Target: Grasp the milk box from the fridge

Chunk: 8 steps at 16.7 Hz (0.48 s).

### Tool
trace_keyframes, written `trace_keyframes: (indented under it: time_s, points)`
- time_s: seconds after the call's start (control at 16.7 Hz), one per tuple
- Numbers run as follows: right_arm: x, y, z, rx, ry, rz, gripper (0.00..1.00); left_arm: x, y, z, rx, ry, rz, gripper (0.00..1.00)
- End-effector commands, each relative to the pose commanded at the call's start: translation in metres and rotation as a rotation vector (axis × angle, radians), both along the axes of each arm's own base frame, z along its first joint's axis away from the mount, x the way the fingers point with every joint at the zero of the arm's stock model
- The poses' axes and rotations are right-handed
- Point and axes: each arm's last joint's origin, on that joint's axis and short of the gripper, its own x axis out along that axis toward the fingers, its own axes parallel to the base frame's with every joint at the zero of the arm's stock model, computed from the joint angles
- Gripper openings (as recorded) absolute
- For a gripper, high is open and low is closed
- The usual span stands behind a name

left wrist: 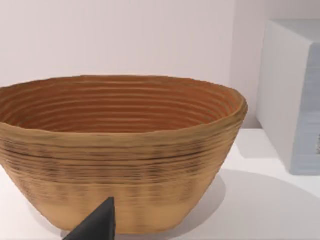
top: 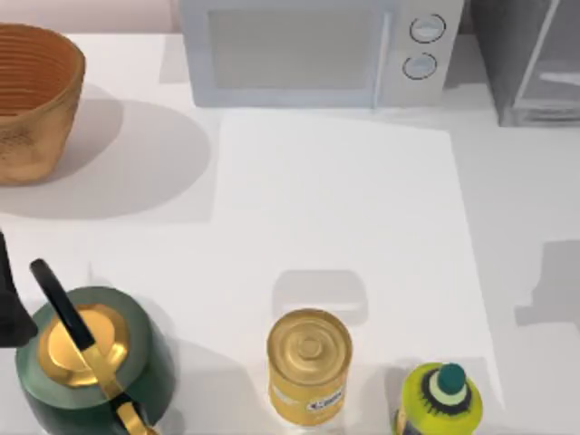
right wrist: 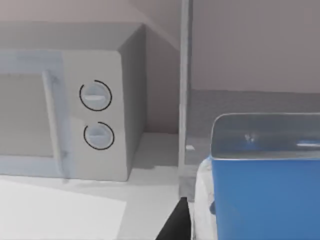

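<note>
Microwave (top: 317, 50) at back, fridge (top: 530, 59) right of it, basket (top: 32, 100) far left

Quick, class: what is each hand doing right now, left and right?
Left hand: beside the basket; grip cannot be told.
Right hand: close by the milk box; grip cannot be told.

You are looking at a simulated kitchen counter: microwave (top: 317, 50), fridge (top: 530, 59), kettle (top: 86, 362), woven basket (top: 32, 100).
</note>
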Motion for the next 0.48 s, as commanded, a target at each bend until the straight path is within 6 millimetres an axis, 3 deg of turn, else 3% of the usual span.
trace_keyframes:
  time_s: [0.48]
  points:
    - [0.036, 0.015, 0.021, -0.008, -0.027, 0.121, 0.00, 0.000, 0.000, 0.000, 0.000, 0.000, 0.000, 1.00]
